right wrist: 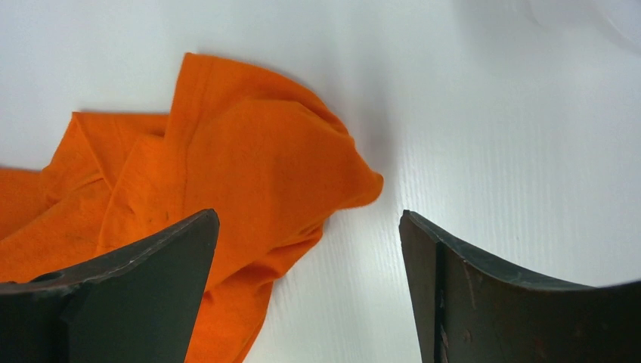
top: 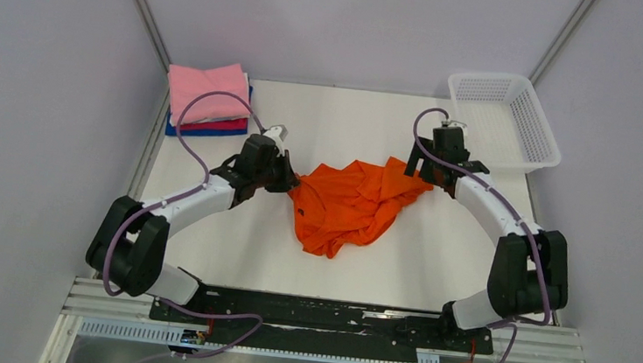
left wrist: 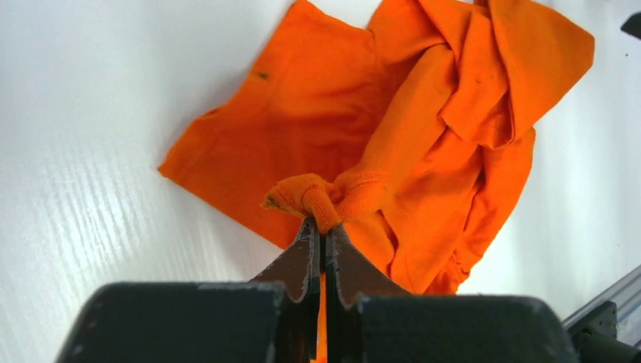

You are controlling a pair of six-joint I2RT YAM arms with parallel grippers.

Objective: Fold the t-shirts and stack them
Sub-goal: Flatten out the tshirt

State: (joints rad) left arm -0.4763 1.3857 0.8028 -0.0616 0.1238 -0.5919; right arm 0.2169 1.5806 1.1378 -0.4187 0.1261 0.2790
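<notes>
A crumpled bright orange t-shirt (top: 353, 204) lies in the middle of the white table. My left gripper (top: 290, 180) is at the shirt's left edge, shut on a bunched ribbed hem of the orange cloth (left wrist: 325, 203). My right gripper (top: 418, 174) hovers over the shirt's right corner, its jaws wide apart. In the right wrist view that orange corner (right wrist: 249, 166) lies between and under the left finger (right wrist: 151, 280), with nothing gripped. A stack of folded t-shirts (top: 208, 97), pink on top with white, magenta and blue below, sits at the back left.
A white plastic mesh basket (top: 503, 118) stands at the back right corner of the table. Grey walls close in both sides. The arm bases and a black rail (top: 324, 315) run along the near edge.
</notes>
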